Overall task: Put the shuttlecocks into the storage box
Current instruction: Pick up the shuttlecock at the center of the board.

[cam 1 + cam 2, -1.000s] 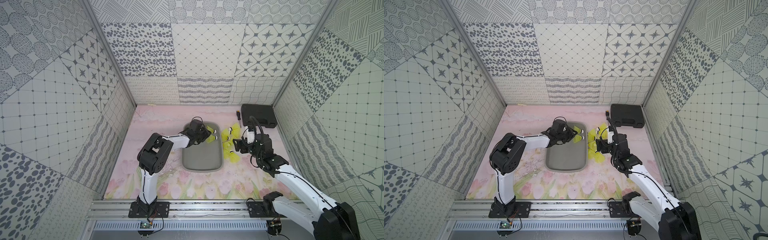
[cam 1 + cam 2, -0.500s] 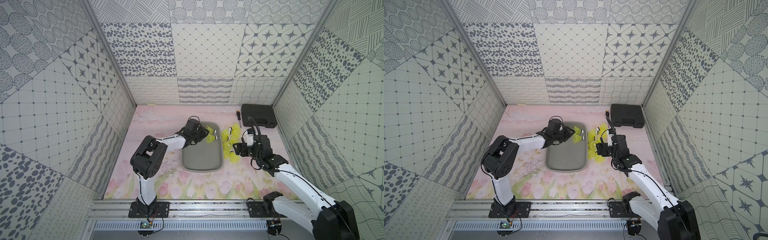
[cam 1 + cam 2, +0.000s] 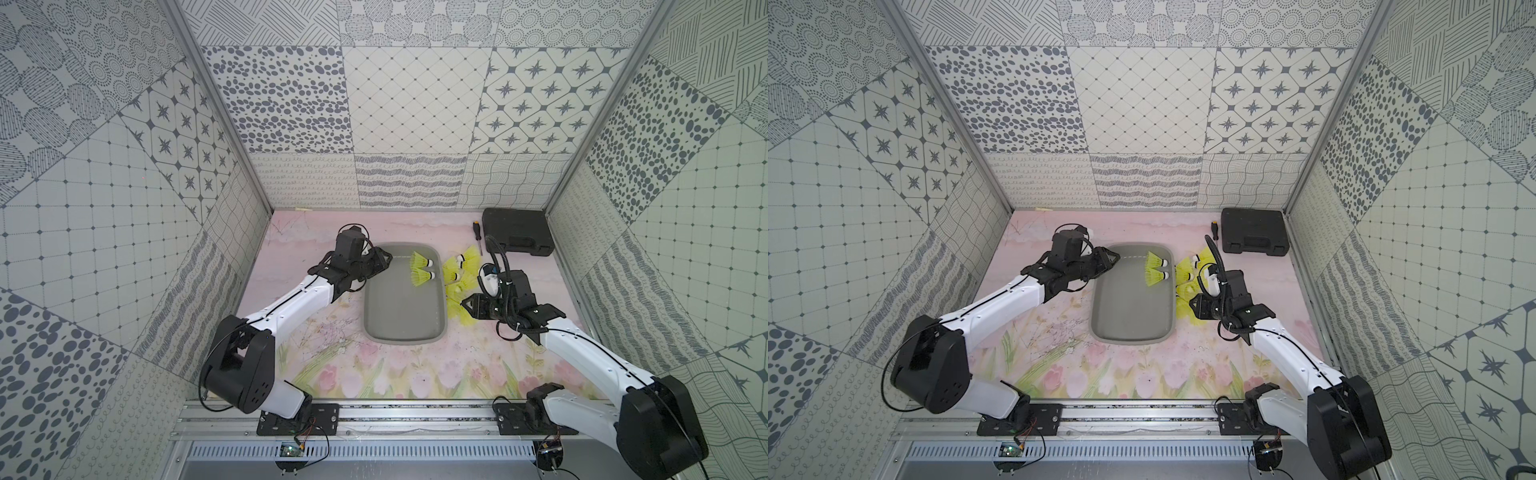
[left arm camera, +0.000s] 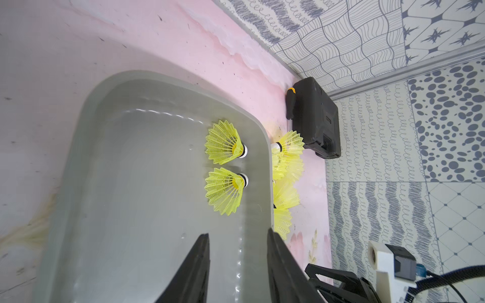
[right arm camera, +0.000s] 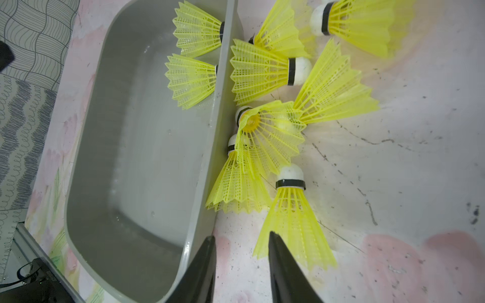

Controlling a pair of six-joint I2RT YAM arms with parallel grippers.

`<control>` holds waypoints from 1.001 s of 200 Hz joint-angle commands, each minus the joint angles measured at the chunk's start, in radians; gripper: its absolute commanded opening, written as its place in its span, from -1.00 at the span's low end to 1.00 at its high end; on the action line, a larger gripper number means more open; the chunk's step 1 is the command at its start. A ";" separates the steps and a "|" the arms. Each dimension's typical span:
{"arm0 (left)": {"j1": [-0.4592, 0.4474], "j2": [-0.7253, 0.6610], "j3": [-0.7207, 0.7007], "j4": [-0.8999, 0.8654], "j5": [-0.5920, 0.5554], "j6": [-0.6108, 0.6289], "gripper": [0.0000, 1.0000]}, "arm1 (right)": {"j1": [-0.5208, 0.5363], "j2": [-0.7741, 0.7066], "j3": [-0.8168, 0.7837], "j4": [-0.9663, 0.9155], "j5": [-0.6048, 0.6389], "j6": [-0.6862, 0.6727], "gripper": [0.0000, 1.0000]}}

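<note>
One grey box (image 3: 405, 340) lies mid-table, with one black case (image 3: 517, 232) in the far right corner. The left gripper (image 4: 237, 233) and the right gripper (image 5: 241, 234) are both open and hold nothing. Two shuttlecocks (image 4: 223, 143) lie inside the box, and seven are visible just outside its right wall.

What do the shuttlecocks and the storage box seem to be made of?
The shuttlecocks: skirts likely moulded plastic, neon yellow, translucent, judging by the fine ribbed mesh; their white tips look matte, perhaps foam or rubber. The storage box: probably smooth grey plastic, semi-gloss, judging by soft highlights and rounded moulded corners.
</note>
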 commanded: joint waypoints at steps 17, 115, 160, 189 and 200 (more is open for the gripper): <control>0.045 -0.152 -0.067 -0.215 -0.054 0.167 -0.18 | -0.003 0.053 0.040 0.029 -0.056 0.019 -0.35; 0.064 -0.170 -0.104 -0.214 -0.041 0.163 -0.18 | -0.002 0.196 0.091 -0.063 0.044 0.021 -0.26; 0.063 -0.165 -0.111 -0.216 -0.042 0.164 -0.18 | -0.003 0.210 0.117 -0.157 0.221 0.013 -0.17; 0.064 -0.162 -0.112 -0.217 -0.042 0.167 -0.18 | -0.011 0.215 0.123 -0.175 0.284 0.037 -0.06; 0.065 -0.160 -0.115 -0.215 -0.042 0.168 -0.18 | -0.012 0.221 0.124 -0.171 0.302 0.048 -0.05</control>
